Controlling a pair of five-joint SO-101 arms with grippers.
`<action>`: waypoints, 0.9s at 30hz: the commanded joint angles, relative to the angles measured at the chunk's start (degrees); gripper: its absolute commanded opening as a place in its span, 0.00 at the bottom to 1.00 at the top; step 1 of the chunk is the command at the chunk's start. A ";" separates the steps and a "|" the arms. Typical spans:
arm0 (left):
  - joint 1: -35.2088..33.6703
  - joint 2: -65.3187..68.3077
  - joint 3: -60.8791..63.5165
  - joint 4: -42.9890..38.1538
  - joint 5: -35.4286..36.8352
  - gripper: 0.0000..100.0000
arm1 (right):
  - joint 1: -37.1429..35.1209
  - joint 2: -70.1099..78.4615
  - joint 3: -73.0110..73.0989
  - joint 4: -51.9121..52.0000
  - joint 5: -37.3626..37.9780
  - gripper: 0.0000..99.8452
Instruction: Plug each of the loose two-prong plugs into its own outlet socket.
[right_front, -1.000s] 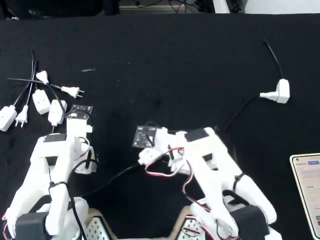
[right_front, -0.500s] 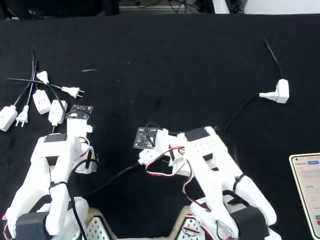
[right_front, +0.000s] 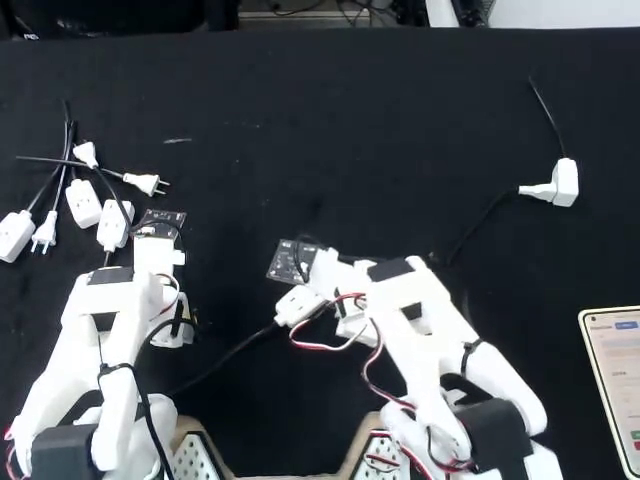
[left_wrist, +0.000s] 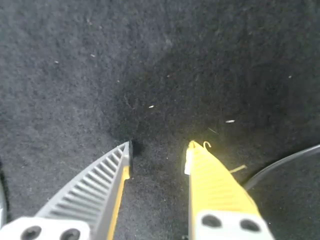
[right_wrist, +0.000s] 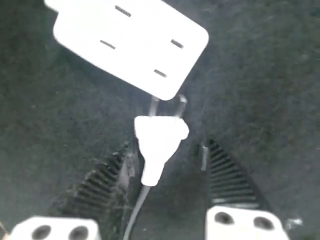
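over the last second the right arm (right_front: 420, 310) has crept slightly away from its base, its wrist nudging farther out over the desk (right_front: 330, 130), while the left arm (right_front: 100, 320) has held still. i read that as a small lining-up move, not an insertion. the right tool (right_wrist: 165, 147) is released, its fingers spread on either side of a white two-prong plug (right_wrist: 157, 137) without pressing it. the plug lies between them with its prongs pointing away, and they meet the near edge of a white outlet block (right_wrist: 130, 42). they are not seated in the slots on the block's face, so this pairing still looks unfinished. the left tool (left_wrist: 158, 146) is also released, hanging over bare black cloth with a dark cable (left_wrist: 295, 159) passing beside it. farther out, on the left arm's side, a bunch of loose plugs and outlet blocks (right_front: 85, 200) waits untouched. well apart, on the far right, a white plug (right_front: 555, 185) lies joined to a white outlet block, each on its cord.
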 joint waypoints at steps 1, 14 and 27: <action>-0.22 0.62 0.22 -2.11 -0.09 0.18 | -1.14 0.31 -0.66 1.41 -0.79 0.20; -0.22 0.62 0.22 -2.02 -0.09 0.18 | -0.62 0.22 -0.66 -4.48 -7.82 0.02; -0.22 0.00 -0.66 -2.02 0.09 0.18 | -2.64 -30.11 -8.57 13.80 -8.97 0.01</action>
